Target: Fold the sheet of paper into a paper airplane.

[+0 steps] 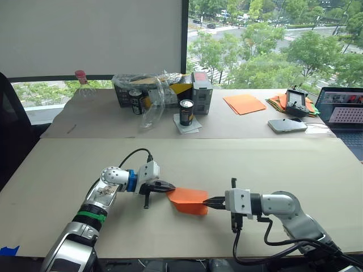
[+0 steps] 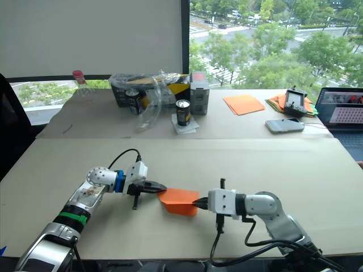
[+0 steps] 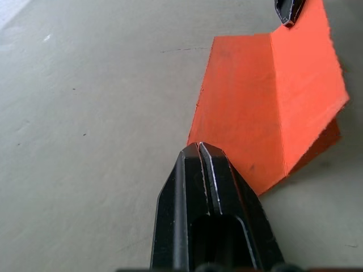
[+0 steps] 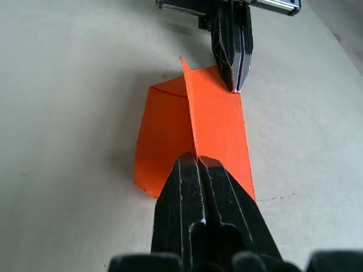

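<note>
My left tool (image 1: 169, 187) and right tool (image 1: 207, 202), both clenched, touch opposite ends of the light, floppy sheet of paper (image 1: 188, 200); best gripped along creased edges.

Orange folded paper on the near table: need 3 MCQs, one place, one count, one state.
1. Where is the sheet of paper?
A. between the two grippers
B. on the laptop
C. under a can

2. How many dark cans stand on the far table?
A. none
B. two
C. five

3. How do the left gripper's fingers stand?
A. wide open
B. shut
C. holding a can

Key:
1 A: left gripper and right gripper meet its opposite ends.
2 B: can, can.
3 B: the left wrist view shows its fingers pressed together.
</note>
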You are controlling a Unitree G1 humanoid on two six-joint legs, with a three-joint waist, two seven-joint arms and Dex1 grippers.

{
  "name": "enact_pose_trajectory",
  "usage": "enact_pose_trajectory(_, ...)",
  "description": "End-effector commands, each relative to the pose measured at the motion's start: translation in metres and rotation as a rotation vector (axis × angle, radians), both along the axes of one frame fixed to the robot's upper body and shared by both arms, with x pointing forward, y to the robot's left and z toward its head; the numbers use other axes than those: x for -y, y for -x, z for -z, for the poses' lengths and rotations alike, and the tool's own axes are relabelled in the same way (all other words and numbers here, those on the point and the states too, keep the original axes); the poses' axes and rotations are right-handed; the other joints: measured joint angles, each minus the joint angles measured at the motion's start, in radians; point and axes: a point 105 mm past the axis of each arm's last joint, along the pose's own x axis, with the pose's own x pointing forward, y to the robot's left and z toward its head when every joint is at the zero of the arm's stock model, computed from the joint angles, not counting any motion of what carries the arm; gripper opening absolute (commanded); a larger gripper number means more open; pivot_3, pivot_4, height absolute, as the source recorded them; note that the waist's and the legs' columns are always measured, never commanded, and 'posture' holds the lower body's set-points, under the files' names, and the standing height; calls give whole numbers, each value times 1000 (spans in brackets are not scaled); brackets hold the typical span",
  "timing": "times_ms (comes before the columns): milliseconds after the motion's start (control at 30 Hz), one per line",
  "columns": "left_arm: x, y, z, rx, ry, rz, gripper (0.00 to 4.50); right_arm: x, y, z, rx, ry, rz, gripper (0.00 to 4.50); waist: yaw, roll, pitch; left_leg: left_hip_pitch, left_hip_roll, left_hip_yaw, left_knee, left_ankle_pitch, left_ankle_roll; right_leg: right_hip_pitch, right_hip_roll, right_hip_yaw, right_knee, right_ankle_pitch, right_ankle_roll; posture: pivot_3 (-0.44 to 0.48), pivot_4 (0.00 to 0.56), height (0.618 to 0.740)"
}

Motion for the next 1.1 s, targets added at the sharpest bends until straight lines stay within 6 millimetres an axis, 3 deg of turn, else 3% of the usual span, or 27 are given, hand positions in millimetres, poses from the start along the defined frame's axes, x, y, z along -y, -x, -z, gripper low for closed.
enact_pose_trajectory(33,-2,9,17,-39,-44,5,0,-2,-4,-9,-175,-99,46,43,-1,0,0,0,0,0,0,0,0,0,0,0,0,0,0,0,150,670)
enact_pose_trajectory(167,4,11,18,-35,-35,16,0,-4,-6,-4,-388,-120,86,43,-1,0,0,0,0,0,0,0,0,0,0,0,0,0,0,0,150,670)
enact_pose_trajectory(500,7,16,20,-35,-28,22,0,-7,-19,0,-654,-152,174,43,-3,0,0,1,0,-1,0,0,0,1,0,0,-1,0,0,0,150,670)
enact_pose_trajectory(1100,4,17,11,-37,31,-35,0,4,-33,30,-650,-37,327,43,-5,0,-1,7,0,-1,-2,0,0,7,0,0,-4,0,0,0,150,670)
